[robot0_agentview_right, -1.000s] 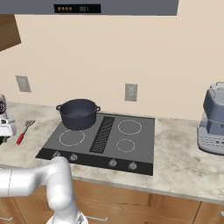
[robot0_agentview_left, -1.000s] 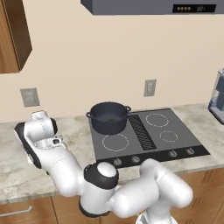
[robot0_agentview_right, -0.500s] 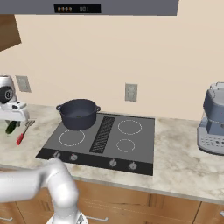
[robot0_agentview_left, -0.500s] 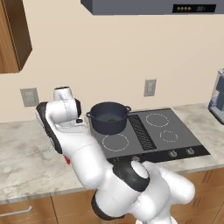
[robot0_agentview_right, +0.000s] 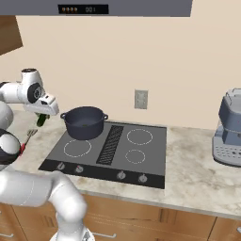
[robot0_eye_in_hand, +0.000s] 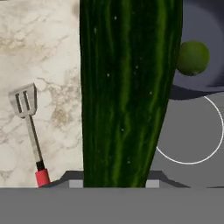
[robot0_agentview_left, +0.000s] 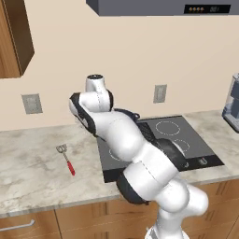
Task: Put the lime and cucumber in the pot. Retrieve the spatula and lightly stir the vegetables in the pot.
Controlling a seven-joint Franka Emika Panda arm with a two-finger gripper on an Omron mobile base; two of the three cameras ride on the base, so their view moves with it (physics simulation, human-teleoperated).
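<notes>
Beside the pot [robot0_agentview_right: 84, 122] rim, jaws hold cucumber [robot0_eye_in_hand: 127, 87].

The long dark green cucumber [robot0_eye_in_hand: 127, 92] hangs lengthwise above the counter edge. At its 2 o'clock, a small round green lime [robot0_eye_in_hand: 193, 57] sits inside the round dark blue-grey pot [robot0_agentview_right: 84, 122]. At 9 o'clock, the red-handled, slotted silvery spatula [robot0_eye_in_hand: 29, 124] lies flat.

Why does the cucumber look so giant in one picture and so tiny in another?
In the hand view the cucumber sits right against the camera, so it looks huge beside the spatula; in the right base view it is a small green bit, far away.
</notes>
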